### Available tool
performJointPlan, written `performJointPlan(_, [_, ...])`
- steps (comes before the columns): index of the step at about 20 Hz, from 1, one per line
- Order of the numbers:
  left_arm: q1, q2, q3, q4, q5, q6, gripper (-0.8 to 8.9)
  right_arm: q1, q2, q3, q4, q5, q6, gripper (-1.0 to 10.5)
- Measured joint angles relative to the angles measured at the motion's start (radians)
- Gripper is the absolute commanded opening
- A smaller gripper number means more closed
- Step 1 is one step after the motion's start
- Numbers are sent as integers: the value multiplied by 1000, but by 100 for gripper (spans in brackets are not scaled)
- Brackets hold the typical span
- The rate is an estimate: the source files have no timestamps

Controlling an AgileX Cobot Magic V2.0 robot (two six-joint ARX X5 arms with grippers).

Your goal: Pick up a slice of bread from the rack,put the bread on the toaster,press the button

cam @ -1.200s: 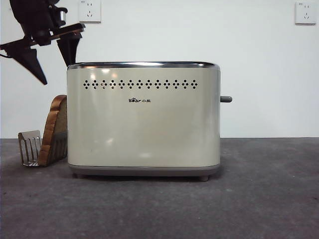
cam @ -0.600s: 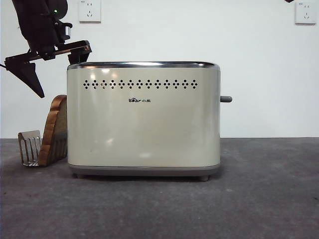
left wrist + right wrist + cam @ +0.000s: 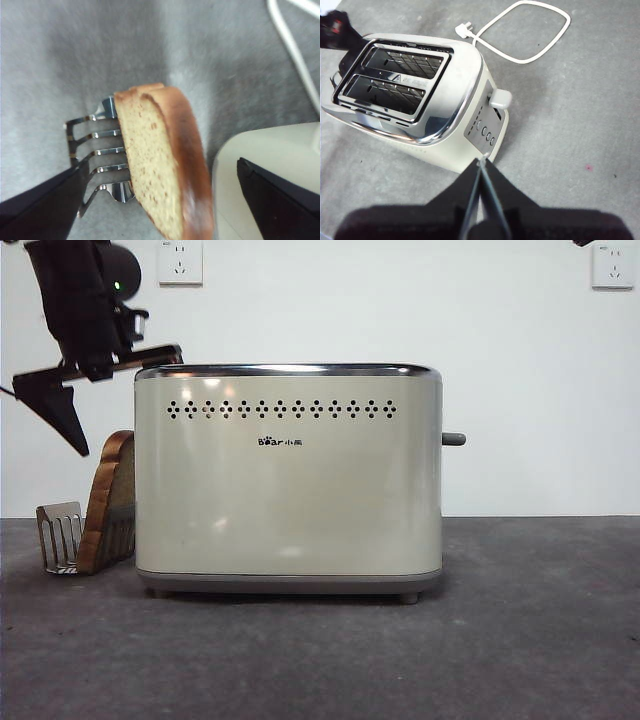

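Slice of bread (image 3: pixel 112 502): lower left of the front view, standing on edge in the wire rack (image 3: pixel 60 537), leaning toward the cream toaster (image 3: pixel 288 478).
Handling: likely light, soft and crumbly; best taken by its two flat crumb faces near the domed top, with gentle pressure.
Left gripper (image 3: pixel 100 390): upper left of the front view, above the slice, jaws spread wide; the wrist view shows the slice between them, untouched.
Right gripper (image 3: pixel 481 167): waiting above the toaster's narrow end, jaws pressed together.
Button (image 3: pixel 454 439): grey lever stub, right of centre.
Tabletop (image 3: pixel 520 640): grey, matte.
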Motion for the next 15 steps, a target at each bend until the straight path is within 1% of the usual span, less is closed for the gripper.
performJointPlan(2, [-1, 13, 0, 0, 0, 0, 240, 0, 0, 0, -5, 0, 0, 0])
performJointPlan(5, [-4, 13, 0, 12, 0, 0, 57, 0, 1, 0, -22, 14, -1, 1])
performJointPlan(6, [-5, 13, 0, 16, 0, 0, 15, 0, 1, 0, -22, 24, -1, 0])
performJointPlan(7, [-7, 13, 0, 17, 0, 1, -4, 0, 2, 0, -23, 33, -1, 0])
performJointPlan(15, [-15, 13, 0, 25, -1, 24, -5, 0, 6, 0, -33, 42, -1, 0])
